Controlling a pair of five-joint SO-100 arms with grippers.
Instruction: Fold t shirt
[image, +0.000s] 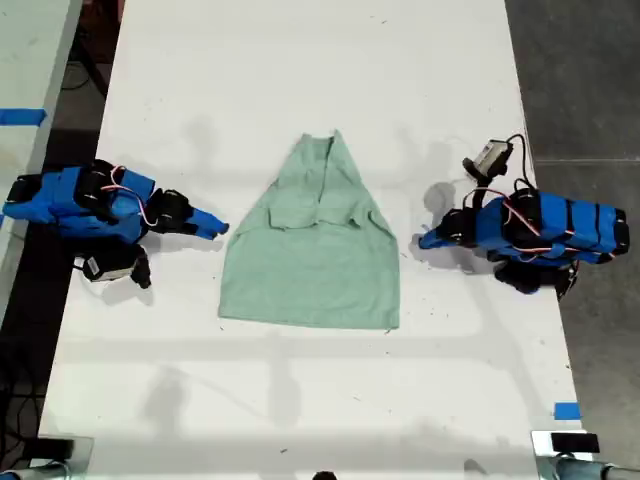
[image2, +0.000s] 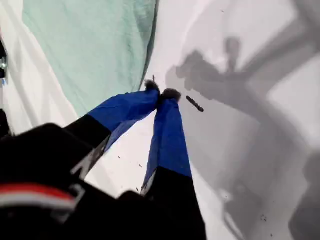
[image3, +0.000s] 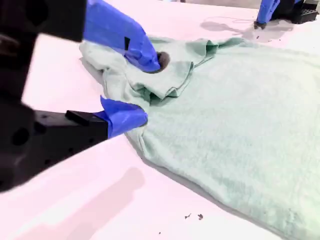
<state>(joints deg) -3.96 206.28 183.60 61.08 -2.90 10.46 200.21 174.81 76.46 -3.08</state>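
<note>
1. Mint-green soft cloth t shirt (image: 310, 270), plain and short-sleeved. It lies flat between the two grippers, with its hem spread wide. Both sleeves are turned inward over the chest (image: 315, 212), which we take as the side folds already made. The lengthwise fold looks not yet done.

2. White flat table (image: 300, 70). It carries the t shirt and both arms, and bare surface shows around the cloth.

3. Blue-fingered second gripper, my second gripper (image3: 149, 90), at the exterior view's left (image: 212, 226).
   - Its jaws stand apart with nothing clamped.
   - The tucked sleeve bunches directly ahead of it. One finger (image3: 142, 52) sits over the cloth (image3: 235, 120) and the other is at the cloth's edge.
   - We judge this posture suits taking the folded edge. From the exterior view it reads as just beside the edge, and we cannot tell whether it touches.

4. Blue-fingered first gripper, my first gripper (image2: 161, 94), at the exterior view's right (image: 428, 240).
   - Its fingertips are pressed together, holding nothing, over bare table.
   - The t shirt's side edge (image2: 85, 45) lies ahead and to one side of it, near but apart.
   - We judge it is about to open and go to the cloth's side edge.

5. Grey arm shadows (image2: 240, 100) fall on the table beyond my first gripper's tips.
</note>
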